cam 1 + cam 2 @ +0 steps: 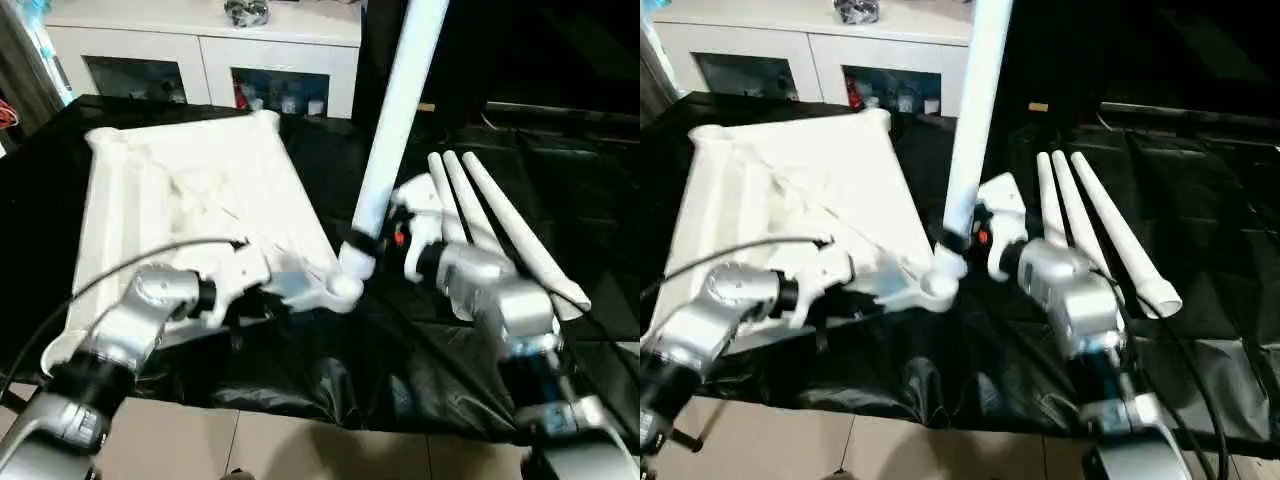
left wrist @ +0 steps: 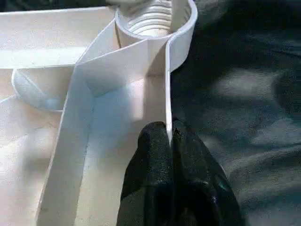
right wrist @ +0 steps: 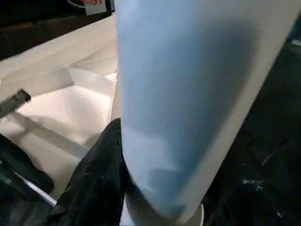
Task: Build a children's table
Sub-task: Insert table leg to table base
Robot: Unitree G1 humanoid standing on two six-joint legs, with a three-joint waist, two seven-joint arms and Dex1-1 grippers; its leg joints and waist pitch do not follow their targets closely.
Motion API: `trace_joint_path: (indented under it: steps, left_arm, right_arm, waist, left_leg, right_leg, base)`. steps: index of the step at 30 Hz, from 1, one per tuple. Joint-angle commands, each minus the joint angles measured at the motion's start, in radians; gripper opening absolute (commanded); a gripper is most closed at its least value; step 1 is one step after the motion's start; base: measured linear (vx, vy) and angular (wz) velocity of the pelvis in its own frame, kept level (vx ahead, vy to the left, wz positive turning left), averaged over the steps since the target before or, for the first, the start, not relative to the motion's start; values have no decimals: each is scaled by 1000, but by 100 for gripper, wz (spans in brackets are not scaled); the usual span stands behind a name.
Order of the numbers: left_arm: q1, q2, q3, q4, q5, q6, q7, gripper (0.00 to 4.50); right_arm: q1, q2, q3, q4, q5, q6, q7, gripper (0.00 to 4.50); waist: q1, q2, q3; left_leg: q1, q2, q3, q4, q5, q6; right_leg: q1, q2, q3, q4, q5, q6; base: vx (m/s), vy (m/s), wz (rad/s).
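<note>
A home room, seemingly a living space: at twelve o'clock a white cabinet (image 1: pixel 205 45) with glass doors holds small household items, a black sheet (image 1: pixel 330 370) covers the work surface, and beige floor tiles (image 1: pixel 300 450) show at six o'clock.

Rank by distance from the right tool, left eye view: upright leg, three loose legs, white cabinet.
1. Upright leg: gripped in the right tool, standing at the tabletop's near corner socket.
2. Three loose legs: lying on the black sheet just beyond the right arm, on the robot's right.
3. White cabinet: far back, beyond the tabletop.
</note>
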Motion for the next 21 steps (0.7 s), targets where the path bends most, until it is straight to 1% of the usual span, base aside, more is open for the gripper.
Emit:
trace_joint_path:
  steps: [1, 2, 4, 5, 6, 7, 8, 9, 10, 11, 12, 13, 15, 18, 19, 21]
  left_arm:
    - [15, -32, -20, -45, -10, 8, 15, 0]
    - [16, -34, -19, -44, -6, 9, 19, 0]
    - [15, -41, -11, -32, 9, 7, 37, 0]
    - [14, -41, -10, -30, 10, 5, 37, 0]
    - [13, -38, -8, -24, 15, 1, 35, 0]
    - [12, -35, -7, -22, 16, 0, 32, 0]
    - [12, -35, -7, -22, 16, 0, 32, 0]
    - [11, -32, -4, -28, 19, 5, 34, 0]
    - [11, -30, -1, -30, 19, 8, 34, 0]
    - [13, -30, 1, -35, 14, 17, 30, 0]
    - [14, -29, 2, -38, 12, 22, 26, 0]
    - [15, -28, 2, -41, 11, 26, 24, 0]
    - [17, -28, 3, -42, 14, 28, 22, 0]
    - [14, -35, 9, -41, 15, 38, 30, 0]
    - [13, -41, 14, -41, 9, 44, 31, 0]
    - [12, -45, 20, -42, 0, 46, 30, 0]
  right_arm:
    - [7, -13, -9, -41, 5, -5, 13, 188]
    - [10, -13, -11, -43, 8, -2, 13, 188]
    - [23, -11, -19, -47, 26, 9, 21, 188]
    - [25, -9, -21, -46, 27, 5, 21, 188]
    - [26, -3, -28, -36, 23, -13, 9, 188]
    - [25, 6, -36, -19, 21, -54, 7, 188]
    - [25, 6, -36, -19, 21, -54, 7, 188]
    - [25, 20, -49, 2, 25, -117, 8, 188]
    - [24, 29, -56, 9, 28, -134, 3, 188]
    - [21, 30, -55, 10, 27, -119, -3, 188]
    - [19, 29, -50, 8, 25, -100, -5, 188]
    - [19, 27, -46, 5, 23, -87, -6, 188]
    - [18, 27, -44, 2, 23, -79, -7, 188]
    - [11, 20, -34, -6, 57, 5, 33, 188]
    - [12, 6, -15, -6, 62, 48, 61, 188]
    - [12, -4, 2, 3, 53, 68, 78, 188]
  waist:
    - [-11, 7, -73]
    - [-11, 5, -72]
    - [-12, 6, -71]
    - [-13, 2, -71]
    - [-13, 4, -69]
    - [-14, 4, -70]
    - [-13, 5, -71]
    - [-14, 3, -72]
    - [-14, 3, -72]
    - [-14, 4, -72]
    - [-14, 1, -72]
    - [-14, 2, -72]
    - [-14, 2, -72]
    - [-13, 0, -72]
    - [-13, -3, -73]
    - [-13, -2, -71]
  left_leg:
    - [9, 31, -3, -76, -176, -30]
    - [7, 30, -3, -77, -172, -24]
    - [9, 28, -2, -77, -180, -21]
    - [8, 28, -2, -77, -185, -19]
    - [9, 28, -3, -78, -191, -19]
    - [10, 28, -3, -77, -192, -20]
    - [9, 29, -3, -77, -190, -21]
    - [10, 29, -3, -77, -189, -21]
    - [10, 29, -3, -77, -189, -21]
    - [10, 29, -2, -78, -185, -18]
    - [10, 28, -2, -78, -178, -16]
    - [9, 28, -2, -78, -174, -14]
    - [8, 28, -2, -78, -166, -10]
    - [7, 27, -2, -78, -166, -5]
    - [7, 27, -2, -78, -164, -1]
    - [6, 28, -2, -78, -165, -2]
  right_leg:
    - [56, -79, 51, -76, -215, -175]
    - [56, -78, 52, -78, -232, -167]
    - [53, -78, 52, -83, -266, -156]
    - [53, -79, 52, -85, -284, -148]
    - [50, -80, 52, -88, -305, -143]
    - [50, -80, 52, -88, -310, -141]
    - [49, -81, 53, -87, -305, -142]
    - [48, -81, 52, -86, -295, -145]
    - [48, -81, 52, -86, -295, -145]
    - [47, -79, 52, -84, -276, -153]
    - [48, -77, 51, -83, -269, -153]
    - [50, -77, 52, -82, -263, -156]
    - [50, -79, 51, -81, -259, -155]
    - [51, -80, 51, -83, -262, -156]
    - [54, -80, 51, -83, -264, -156]
    - [52, -80, 50, -83, -274, -151]
  base:
    - [0, 0, 0]
    - [0, 0, 0]
    - [0, 0, 0]
    - [0, 0, 0]
    - [0, 0, 0]
    - [0, 0, 0]
    - [0, 0, 0]
    - [0, 0, 0]
    - [0, 0, 0]
    - [0, 0, 0]
    - [0, 0, 0]
    - [0, 0, 0]
    - [0, 0, 0]
    - [0, 0, 0]
    - [0, 0, 0]
    - [0, 0, 0]
